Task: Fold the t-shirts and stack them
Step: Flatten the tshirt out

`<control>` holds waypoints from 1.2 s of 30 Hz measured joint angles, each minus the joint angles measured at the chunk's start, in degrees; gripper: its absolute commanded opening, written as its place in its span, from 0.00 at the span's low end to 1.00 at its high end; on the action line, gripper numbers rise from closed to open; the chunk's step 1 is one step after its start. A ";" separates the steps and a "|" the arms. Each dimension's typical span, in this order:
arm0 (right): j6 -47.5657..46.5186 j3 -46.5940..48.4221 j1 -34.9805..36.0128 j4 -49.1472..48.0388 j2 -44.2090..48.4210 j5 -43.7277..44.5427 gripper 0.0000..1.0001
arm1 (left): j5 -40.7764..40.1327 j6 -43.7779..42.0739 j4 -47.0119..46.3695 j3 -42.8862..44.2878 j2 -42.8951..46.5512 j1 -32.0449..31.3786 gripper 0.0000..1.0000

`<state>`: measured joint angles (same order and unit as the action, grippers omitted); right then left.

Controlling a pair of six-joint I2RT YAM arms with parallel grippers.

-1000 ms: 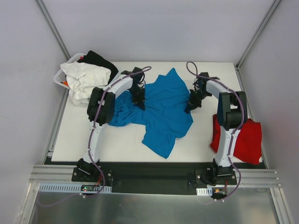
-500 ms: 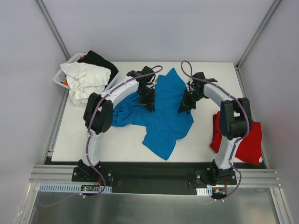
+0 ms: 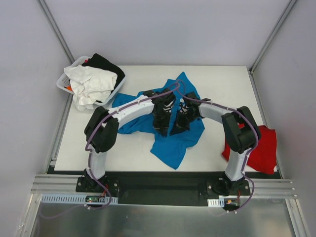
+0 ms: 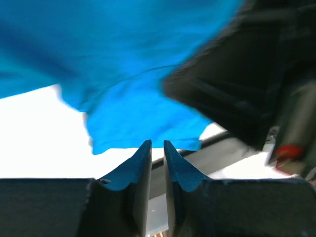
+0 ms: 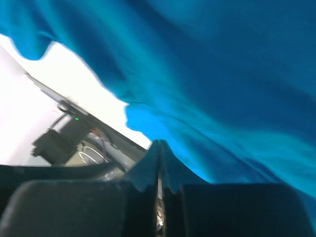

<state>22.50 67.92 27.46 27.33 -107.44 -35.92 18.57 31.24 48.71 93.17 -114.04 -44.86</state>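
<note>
Desk (image 3: 123, 153) from above: turquoise shirt (image 3: 173, 148) crumpled at centre; left hand (image 3: 161, 131) and right hand (image 3: 177, 129) side by side over its middle; red shirt (image 3: 264, 148) bunched at 4 o'clock edge; basket (image 3: 63, 81) at 10 o'clock, heaped with white garment (image 3: 89, 84) and black garment (image 3: 104, 63).
Left wrist: left hand (image 4: 157, 144) narrowly parted, gripping nothing, turquoise shirt (image 4: 123, 74) hem just beyond tips.
Right wrist: right hand (image 5: 159, 144) shut on nothing above turquoise shirt (image 5: 222, 74) fold.

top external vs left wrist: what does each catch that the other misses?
Top external only: red shirt at the right edge of the table, and a basket of white and black clothes. Left wrist only: the left claw slightly apart, nothing between its fingers, and the hem of the blue shirt just beyond. Both: blue shirt, table.
</note>
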 measured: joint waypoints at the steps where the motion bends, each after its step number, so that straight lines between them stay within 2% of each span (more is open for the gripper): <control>1: 0.50 -0.68 0.07 -0.37 -0.31 -0.13 0.01 | -0.72 0.09 -0.02 -1.27 0.66 0.35 0.15; 6: 1.44 -1.29 0.02 -2.01 -1.95 -0.11 0.01 | -3.87 1.03 0.04 -7.58 7.06 2.99 0.15; 11: 1.49 -1.46 -1.62 -2.69 -2.91 -0.35 0.01 | -4.57 1.03 0.02 -10.60 12.28 9.18 0.15; 16: -0.13 -3.37 -7.48 -2.05 -2.47 -0.42 0.01 | -4.96 -0.31 0.02 -10.95 12.94 14.23 0.17; 22: -5.16 -4.52 -17.11 2.69 0.07 1.49 0.01 | -3.72 -0.79 0.00 -10.95 12.52 14.45 0.16; 25: -8.61 -1.75 -18.21 7.93 0.28 7.02 0.01 | -3.45 -0.81 0.07 -10.71 11.34 14.43 0.16; 30: -14.03 6.23 -12.39 13.16 2.21 24.39 0.01 | -4.81 -1.31 0.02 -8.26 9.09 14.43 0.15; 36: -15.02 7.41 -5.03 13.53 6.64 41.18 0.01 | -16.79 -1.64 -0.33 -5.03 7.48 14.43 0.15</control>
<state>7.49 75.33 22.44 40.86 -100.79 5.26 1.78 29.61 48.38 88.14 -106.56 -30.44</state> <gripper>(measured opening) 0.014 0.150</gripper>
